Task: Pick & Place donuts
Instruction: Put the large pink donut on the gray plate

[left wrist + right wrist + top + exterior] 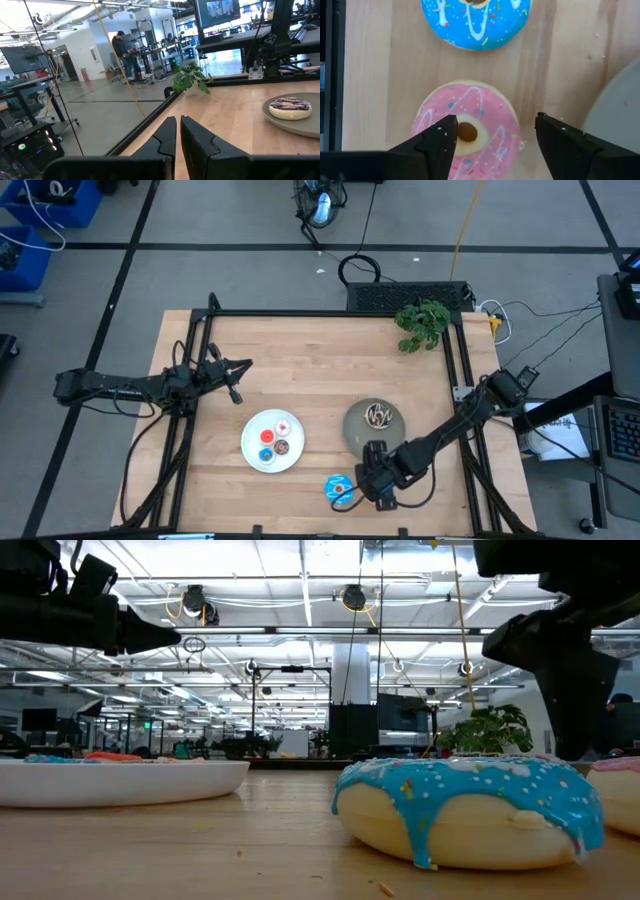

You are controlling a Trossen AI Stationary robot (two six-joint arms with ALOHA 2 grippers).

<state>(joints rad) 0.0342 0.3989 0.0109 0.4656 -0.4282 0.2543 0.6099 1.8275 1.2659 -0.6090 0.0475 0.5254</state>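
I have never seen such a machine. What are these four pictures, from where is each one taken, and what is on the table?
This is a robot with two dark arms at a wooden table; each arm ends in a two-finger gripper. The high view looks straight down, the low view looks level across the table, and the other two come from cameras on the wrists.

The left gripper waits above the table's left side, fingers shut, holding nothing.

The right gripper hangs open over the pink donut, which lies on the wood beside the blue sprinkled donut.

The white plate carries four tiny donuts. The grey plate carries the dark brown donut with pale drizzle. A small green plant stands at the far edge.
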